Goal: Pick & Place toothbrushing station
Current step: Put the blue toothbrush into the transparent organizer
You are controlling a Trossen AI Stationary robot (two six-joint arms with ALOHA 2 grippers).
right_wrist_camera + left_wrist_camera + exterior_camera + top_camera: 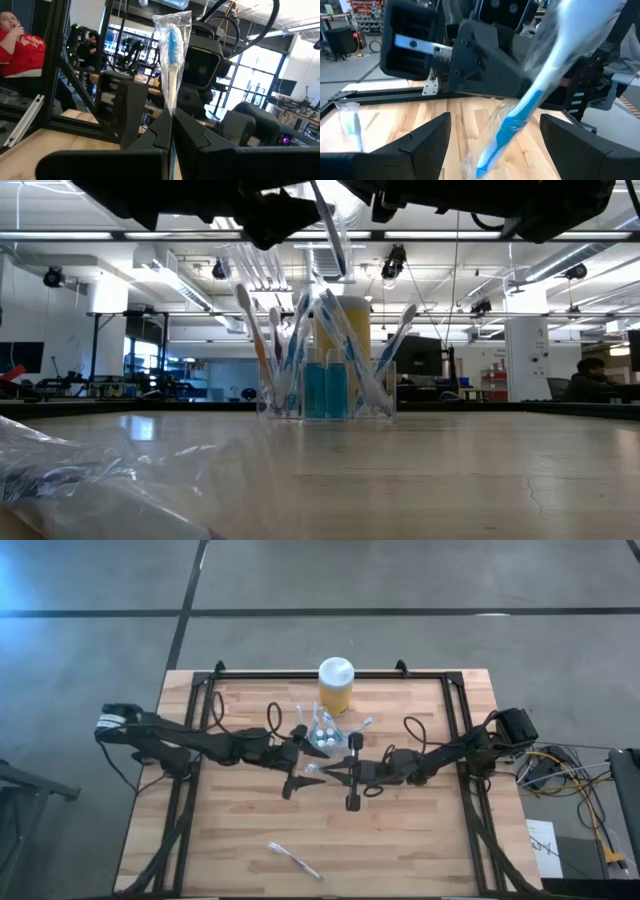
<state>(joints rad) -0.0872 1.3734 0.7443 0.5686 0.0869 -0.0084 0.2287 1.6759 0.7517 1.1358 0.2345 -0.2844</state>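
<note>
The toothbrushing station is standing at mid-bench, just in front of the yellow jar, with both arms meeting beside it.

The right pincer is clamping shut on a wrapped blue toothbrush, holding it upright above the bench. The left pincer is standing wide, its fingers either side of that same toothbrush without gripping it. Brushes and blue tubes are leaning inside the clear holder. Another wrapped toothbrush is lying alone near the bench's front edge.

left hand spread, right hand clamped
</note>
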